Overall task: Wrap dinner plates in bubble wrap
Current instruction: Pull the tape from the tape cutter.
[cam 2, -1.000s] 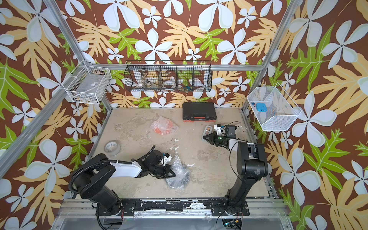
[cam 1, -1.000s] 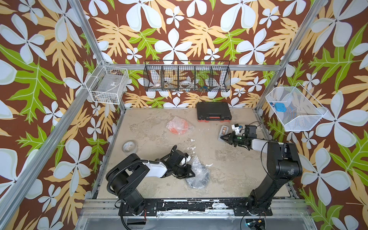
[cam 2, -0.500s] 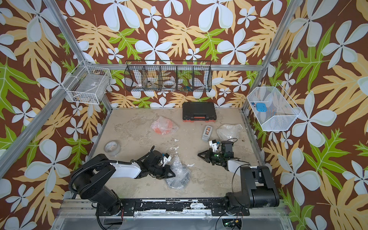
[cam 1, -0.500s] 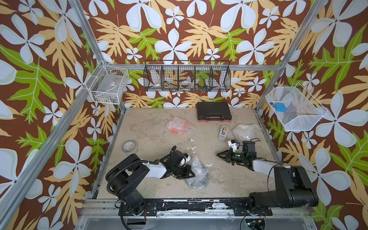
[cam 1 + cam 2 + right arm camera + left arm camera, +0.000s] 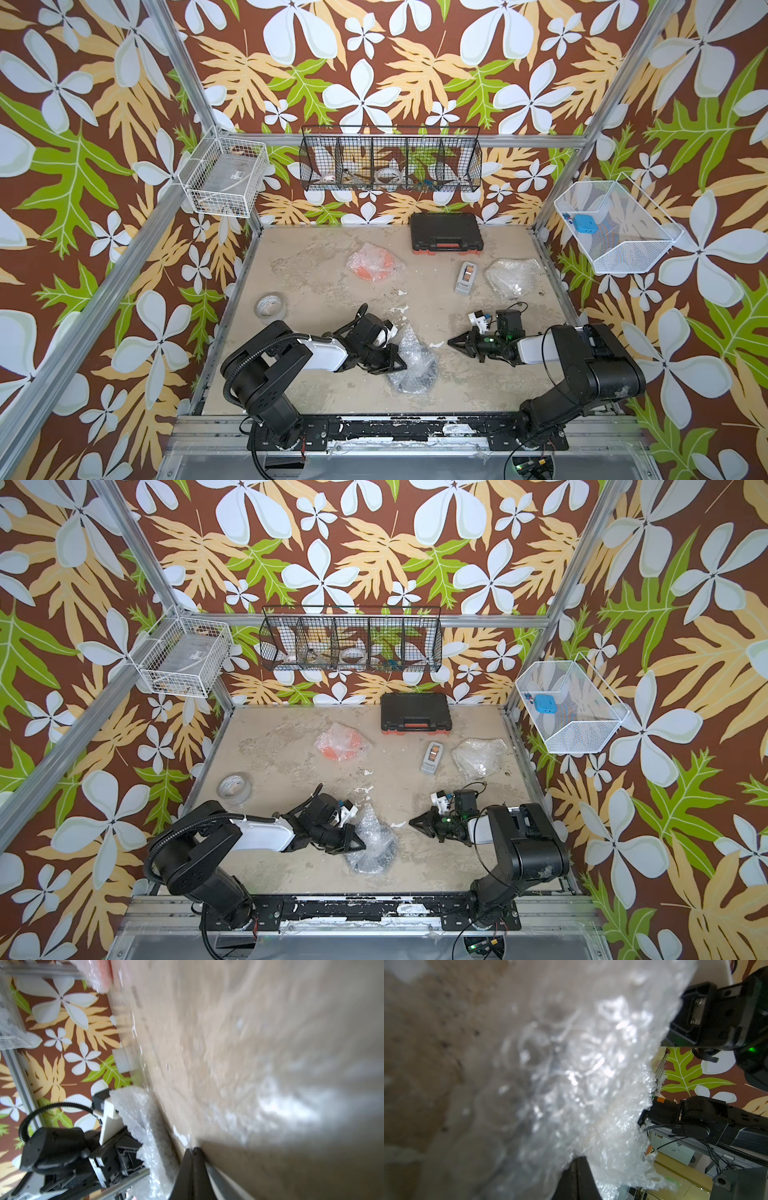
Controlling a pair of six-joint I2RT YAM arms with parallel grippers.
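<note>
Sandy tabletop (image 5: 316,291), walled on three sides, metal rail along the front edge.
Black plate (image 5: 424,376): dark under crumpled bubble wrap (image 5: 409,353), front centre, near the rail.
Left gripper (image 5: 401,366): jaws together, tips at the wrap's left edge; whether a fold is pinched cannot be told.
Right gripper (image 5: 451,343): jaws together, empty, just right of the bundle, a bare strip between.
Orange plate (image 5: 365,272): wrapped, toward the back, a little left of centre.
Pale bundle (image 5: 511,274): near the right edge.
Tape roll (image 5: 270,307): by the left edge.
Centre of the table lies open.
</note>
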